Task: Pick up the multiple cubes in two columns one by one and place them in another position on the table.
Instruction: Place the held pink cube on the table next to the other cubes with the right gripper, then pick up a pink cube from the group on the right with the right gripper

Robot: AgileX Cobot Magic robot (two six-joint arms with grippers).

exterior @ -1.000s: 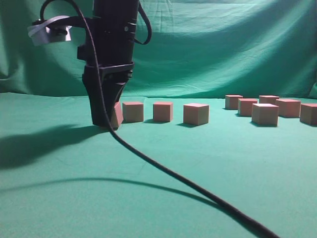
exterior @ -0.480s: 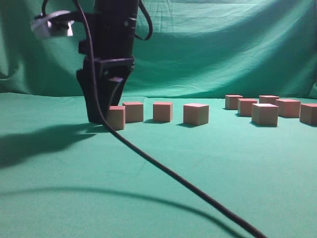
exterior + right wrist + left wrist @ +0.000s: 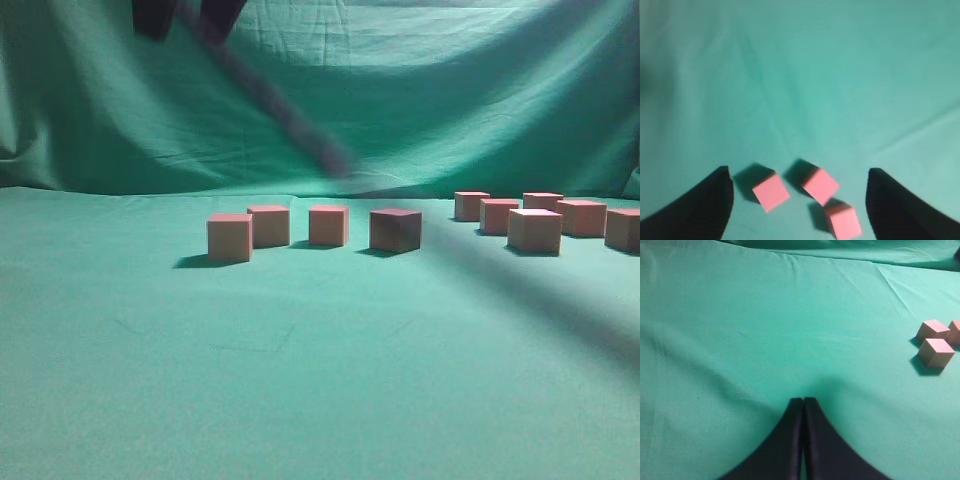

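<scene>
Four salmon cubes stand in a row left of centre on the teal table (image 3: 300,390): the nearest cube (image 3: 229,237), then others (image 3: 268,225), (image 3: 328,224) and a shaded one (image 3: 395,229). Several more cubes (image 3: 534,230) are grouped at the right. My right gripper (image 3: 185,18) is blurred at the top left, high above the row. In the right wrist view it is open and empty (image 3: 799,172) above three cubes (image 3: 771,191), (image 3: 820,185), (image 3: 843,222). My left gripper (image 3: 803,401) is shut and empty over bare cloth, with cubes (image 3: 936,352) to its right.
A blurred black cable (image 3: 290,120) hangs from the raised arm across the green backdrop (image 3: 450,90). A shadow darkens the cloth at the right front. Open cloth lies in front of the cubes.
The gripper let go of the nearest left cube, which now stands on the cloth, and rose quickly to the top of the view. The cable rose with it.
</scene>
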